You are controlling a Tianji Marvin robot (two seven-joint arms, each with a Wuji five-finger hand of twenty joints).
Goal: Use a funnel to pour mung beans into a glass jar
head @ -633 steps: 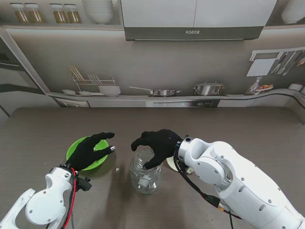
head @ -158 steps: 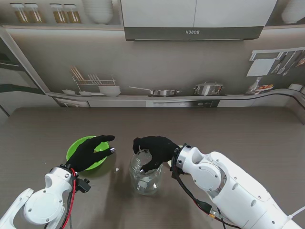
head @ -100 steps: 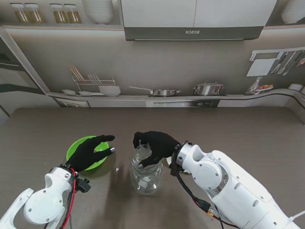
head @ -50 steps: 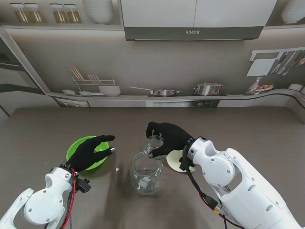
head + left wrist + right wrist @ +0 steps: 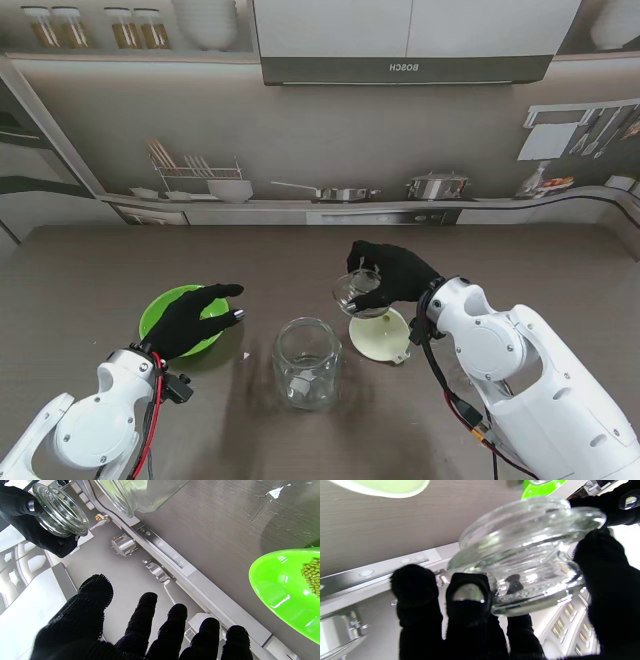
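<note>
The glass jar [image 5: 306,361] stands open-mouthed on the table in front of me. Its glass lid [image 5: 358,289] is in the air to the jar's right, held in my right hand [image 5: 392,274]; the right wrist view shows the fingers wrapped round the lid [image 5: 525,555]. A pale funnel [image 5: 379,334] lies on the table under that hand. The green bowl [image 5: 167,305] with mung beans [image 5: 312,574] sits at the left. My left hand [image 5: 190,318] hovers over the bowl, fingers spread, holding nothing.
A small white scrap [image 5: 245,355] lies on the table between bowl and jar. The backdrop wall with printed kitchen shelves [image 5: 330,200] runs along the table's far edge.
My right hand has lifted the lid off the jar and carried it up and to the right, over the funnel. The left hand has stayed over the bowl.
</note>
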